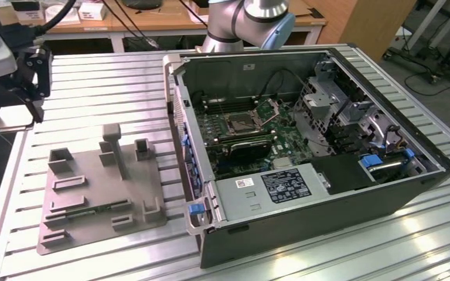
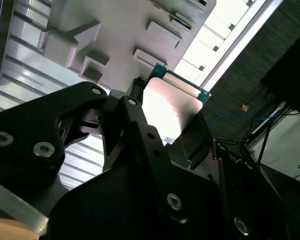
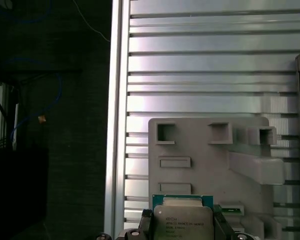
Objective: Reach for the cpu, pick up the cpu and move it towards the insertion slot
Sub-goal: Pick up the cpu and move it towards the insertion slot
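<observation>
The cpu (image 3: pixel 182 217) is clamped in the claw (image 3: pixel 184 232), clear of the tray (image 3: pixel 205 150). Pickup is judged complete. Transfer to the slot (image 1: pixel 241 122), at the claw's 3 o'clock in the exterior view, is left.

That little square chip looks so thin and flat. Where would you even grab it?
Grab it by two opposite edges, coming in from the sides. The cpu is a thin, flat square, so its broad metal top offers nothing to pinch. The gripper holds it just that way now, with its fingers pressed against opposite side edges and the top left bare.
</observation>
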Available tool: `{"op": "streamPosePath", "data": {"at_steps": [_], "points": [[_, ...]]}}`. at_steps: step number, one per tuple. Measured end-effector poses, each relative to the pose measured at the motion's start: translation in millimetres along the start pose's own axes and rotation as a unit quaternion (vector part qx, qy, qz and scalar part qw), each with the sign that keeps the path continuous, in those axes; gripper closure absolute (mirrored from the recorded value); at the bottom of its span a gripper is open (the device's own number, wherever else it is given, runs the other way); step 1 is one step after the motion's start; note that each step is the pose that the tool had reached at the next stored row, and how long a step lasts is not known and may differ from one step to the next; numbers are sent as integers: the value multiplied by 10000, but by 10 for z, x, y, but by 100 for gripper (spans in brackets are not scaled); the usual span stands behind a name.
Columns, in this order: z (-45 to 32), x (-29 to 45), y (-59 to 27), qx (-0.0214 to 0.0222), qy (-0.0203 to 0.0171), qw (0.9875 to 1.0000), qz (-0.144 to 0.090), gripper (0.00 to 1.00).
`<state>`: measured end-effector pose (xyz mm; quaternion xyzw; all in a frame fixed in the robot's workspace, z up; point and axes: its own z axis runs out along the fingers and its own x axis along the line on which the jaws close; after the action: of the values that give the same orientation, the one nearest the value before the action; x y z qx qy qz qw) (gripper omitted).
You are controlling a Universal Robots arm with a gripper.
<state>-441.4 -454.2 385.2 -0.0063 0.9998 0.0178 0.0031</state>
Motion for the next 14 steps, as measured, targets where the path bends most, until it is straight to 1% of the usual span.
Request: {"op": "streamPosePath", "data": {"at_steps": [14], "points": [[-220,-2,8,0,0,10000,0,45]]}}
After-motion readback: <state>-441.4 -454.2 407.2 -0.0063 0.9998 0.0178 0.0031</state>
